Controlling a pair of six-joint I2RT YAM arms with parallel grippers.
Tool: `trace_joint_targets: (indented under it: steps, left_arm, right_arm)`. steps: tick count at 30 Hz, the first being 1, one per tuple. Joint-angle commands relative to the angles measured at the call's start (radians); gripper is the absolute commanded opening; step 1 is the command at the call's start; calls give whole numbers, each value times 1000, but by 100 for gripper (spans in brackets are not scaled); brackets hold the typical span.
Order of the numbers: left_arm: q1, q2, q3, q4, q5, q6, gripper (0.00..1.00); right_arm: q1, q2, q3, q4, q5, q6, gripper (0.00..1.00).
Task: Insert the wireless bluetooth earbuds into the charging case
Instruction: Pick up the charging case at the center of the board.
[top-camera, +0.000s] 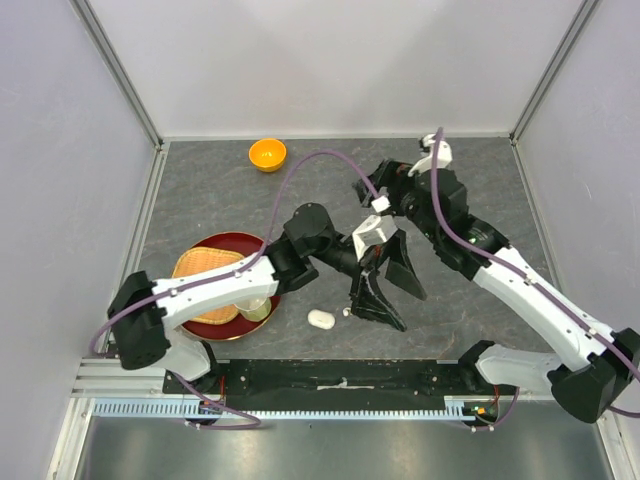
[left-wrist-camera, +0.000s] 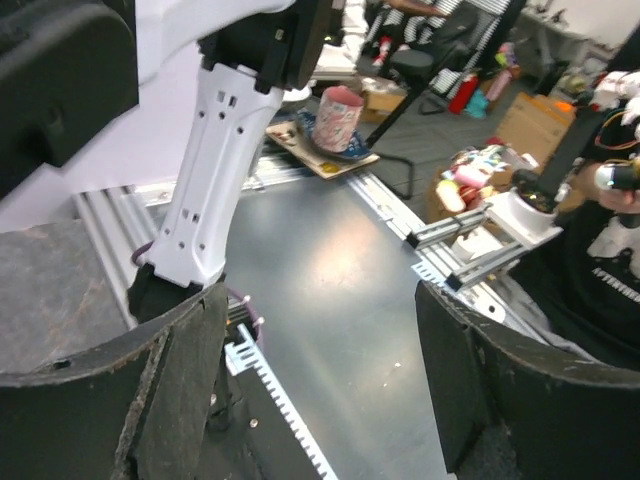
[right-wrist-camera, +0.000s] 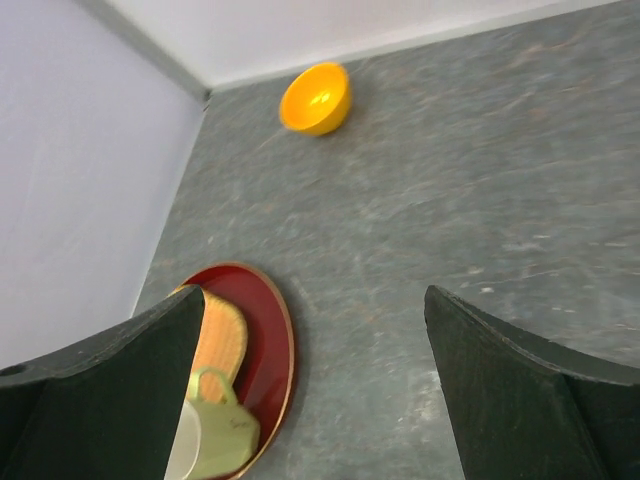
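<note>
- Left gripper (left-wrist-camera: 322, 300): its wrist view shows the 2 fingers spread wide with nothing between them, aimed out over the near rail of the table (top-camera: 470, 310)
- Right gripper (right-wrist-camera: 315, 300): also released and empty, looking down on grey tabletop with a red plate and an orange bowl in view
- From above, both grippers hang close together over the middle of the table, just behind and to the right of a white pebble-shaped piece, which I take to be the charging case (top-camera: 320, 319)
- A tiny pale speck just beside that case is probably 1 of the earbuds (top-camera: 346, 312); it is too small to be sure, and no other buds can be made out
- Handling, as a judgement: a bud like this would be very light, hard and smooth, so it could skid or flick away under a careless pinch; take it across its body with the fingertips, closing gently
- The case would likely slide too, so the other gripper should steady it by its sides
- Off to the left sits a red plate (top-camera: 262, 243) carrying a slice of bread and a green cup (top-camera: 256, 309); an orange bowl (top-camera: 267, 154) stands near the back wall
</note>
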Motion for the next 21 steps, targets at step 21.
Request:
trace_joint_targets:
  steps: [21]
  left_arm:
    - [-3, -861, -440, -544, -1395, 117, 91]
  right_arm:
    - [-56, -262, -331, -246, -359, -11, 98]
